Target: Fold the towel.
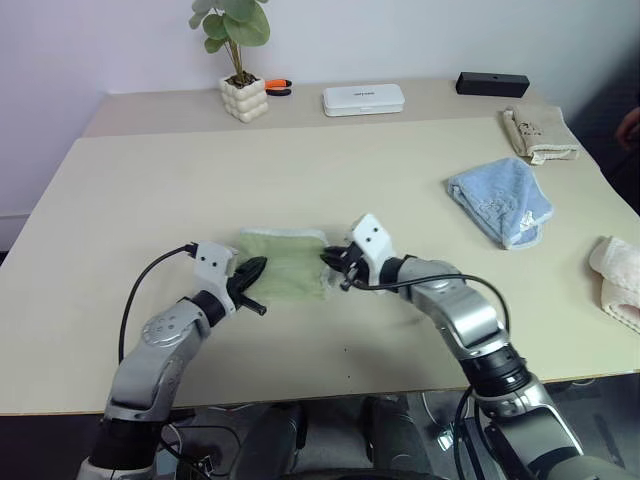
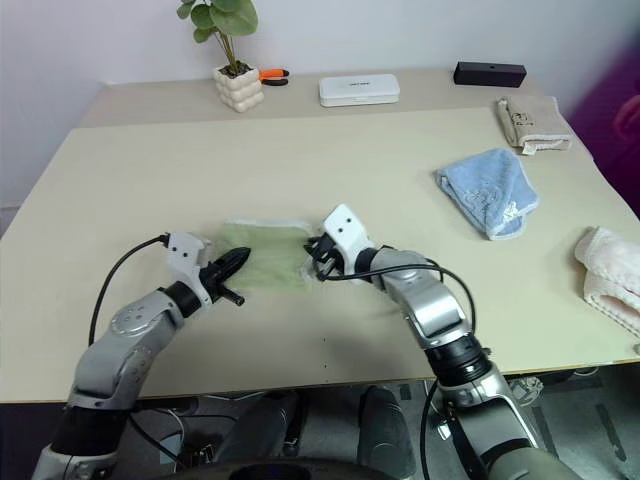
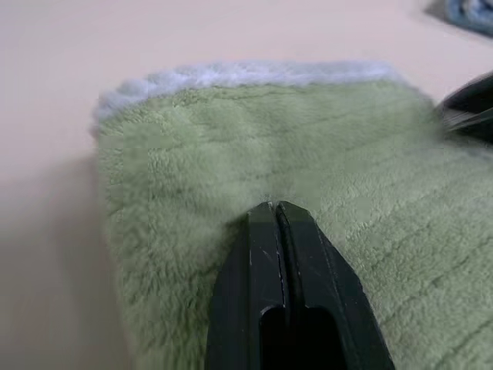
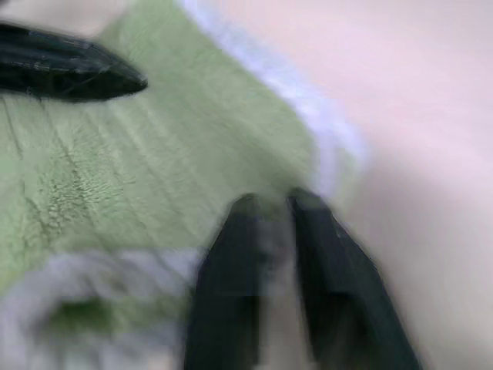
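Beige and wide, the counter (image 1: 300, 180) carries the light green towel (image 1: 285, 262), folded into a small rectangle near the front edge, with a whitish trim along its far side. From the left eye view, the left end effector (image 1: 250, 272) lies at the towel's left edge and the right end effector (image 1: 334, 262) at its right edge. Well apart to the right lie a light blue towel (image 1: 500, 200), a beige cloth (image 1: 538, 133) and a cream cloth (image 1: 618, 283). Along the back stand a potted plant (image 1: 240, 70), a white case (image 1: 363, 99) and a black box (image 1: 492, 84).

From the left wrist view, the left end effector is clenched, its black fingers (image 3: 266, 293) pressed together with their tips resting on the green pile.

From the right wrist view, the right end effector's fingers (image 4: 231, 285) stand slightly parted at the towel's trimmed corner; whether they pinch the cloth I cannot tell.
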Controlling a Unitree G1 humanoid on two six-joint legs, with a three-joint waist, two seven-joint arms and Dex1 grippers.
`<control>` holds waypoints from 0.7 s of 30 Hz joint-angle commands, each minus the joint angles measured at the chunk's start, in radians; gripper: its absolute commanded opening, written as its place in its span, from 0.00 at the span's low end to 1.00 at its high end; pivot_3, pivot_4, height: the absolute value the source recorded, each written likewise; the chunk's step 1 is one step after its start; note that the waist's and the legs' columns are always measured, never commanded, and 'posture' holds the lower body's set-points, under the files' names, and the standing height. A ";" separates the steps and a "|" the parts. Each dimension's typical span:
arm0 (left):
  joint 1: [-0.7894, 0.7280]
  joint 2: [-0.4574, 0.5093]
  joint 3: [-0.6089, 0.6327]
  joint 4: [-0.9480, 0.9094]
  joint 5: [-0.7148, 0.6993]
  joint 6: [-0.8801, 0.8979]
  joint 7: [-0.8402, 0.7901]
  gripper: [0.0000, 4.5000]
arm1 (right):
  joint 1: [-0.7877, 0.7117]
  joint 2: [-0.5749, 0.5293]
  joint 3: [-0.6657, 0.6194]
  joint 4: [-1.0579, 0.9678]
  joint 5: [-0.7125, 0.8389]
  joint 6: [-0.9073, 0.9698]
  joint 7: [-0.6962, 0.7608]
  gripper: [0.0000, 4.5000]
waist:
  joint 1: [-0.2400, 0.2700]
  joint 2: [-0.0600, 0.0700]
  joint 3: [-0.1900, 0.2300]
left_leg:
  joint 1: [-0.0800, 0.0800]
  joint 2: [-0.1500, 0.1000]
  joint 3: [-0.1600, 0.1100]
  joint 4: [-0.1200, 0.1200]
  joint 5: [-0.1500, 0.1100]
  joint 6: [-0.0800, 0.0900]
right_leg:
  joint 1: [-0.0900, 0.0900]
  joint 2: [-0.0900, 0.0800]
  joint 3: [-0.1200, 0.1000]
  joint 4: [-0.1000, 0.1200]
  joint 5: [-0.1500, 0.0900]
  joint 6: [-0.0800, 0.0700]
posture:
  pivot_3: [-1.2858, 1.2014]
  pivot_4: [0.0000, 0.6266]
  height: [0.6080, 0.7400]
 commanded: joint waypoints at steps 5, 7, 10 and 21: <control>0.064 0.079 0.168 -0.143 -0.079 -0.050 -0.095 0.00 | 0.045 0.037 -0.177 -0.157 0.250 0.359 -0.054 0.99 | 0.000 0.000 0.000 | -0.001 0.000 0.000 0.000 0.000 0.000 | -0.001 0.000 0.000 -0.001 0.000 0.000 | 0.52 0.24 1.00; 0.075 0.093 0.166 -0.147 -0.072 -0.062 -0.117 0.00 | 0.041 0.059 -0.183 -0.147 0.256 0.383 -0.087 0.99 | 0.000 0.001 0.000 | -0.001 0.000 0.000 0.000 0.000 0.000 | -0.001 0.000 0.000 0.000 0.000 0.000 | 0.52 0.24 1.00; 0.078 0.084 0.172 -0.143 -0.062 -0.070 -0.104 0.00 | 0.024 0.080 -0.174 -0.116 0.238 0.364 -0.118 0.99 | 0.001 0.001 0.000 | -0.001 0.000 0.000 0.000 0.000 0.000 | -0.001 0.000 0.000 0.000 0.000 0.000 | 0.52 0.24 1.00; -0.034 -0.017 0.328 -0.052 -0.371 0.303 0.134 0.61 | 0.017 0.036 -0.163 -0.145 0.240 0.293 -0.097 1.00 | 0.001 0.001 0.000 | -0.001 0.000 0.000 0.000 0.000 0.000 | -0.001 0.000 0.000 0.000 0.000 0.000 | 0.52 0.24 1.00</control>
